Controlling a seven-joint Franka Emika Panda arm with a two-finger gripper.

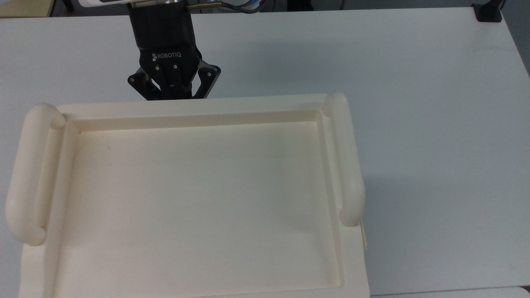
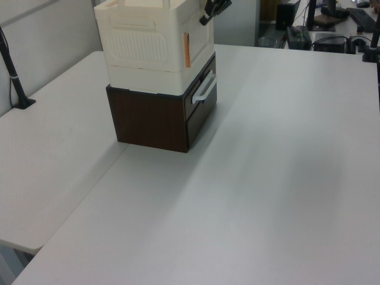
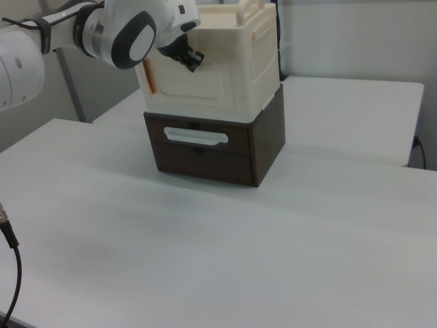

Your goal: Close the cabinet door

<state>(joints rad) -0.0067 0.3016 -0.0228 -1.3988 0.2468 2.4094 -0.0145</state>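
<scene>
Since the tips sit behind the cabinet [image 1: 198, 108] rim in the top view, can't tell whether the jaws are open or closed. The other two views don't settle it either.

- Arm [image 1: 161, 29] comes in from the top view's upper edge. The jaws point down at the cabinet's front side, left of centre along the rim.
- Right view: arm [image 3: 130, 31] reaches in from the right view's left. The jaws are at the upper middle of the door [image 3: 194, 82], touching it or just off it; can't tell which.
- Door lies flat on the cabinet front, or very nearly. An orange strip [image 3: 151, 76] shows along its edge on the right view's left. In the left view the same strip [image 2: 186, 50] reads as a thin vertical line. Can't tell if the door is fully seated.
- Cabinet stands on a dark brown drawer unit [image 3: 205, 160] with a white handle [image 3: 195, 137], front faces roughly in line.
- Top view: recessed tray top, with one bar handle [image 1: 25, 174] on the top view's left and another [image 1: 348, 165] on the top view's right.
- Stack stands on the white surface [image 1: 414, 124].
</scene>
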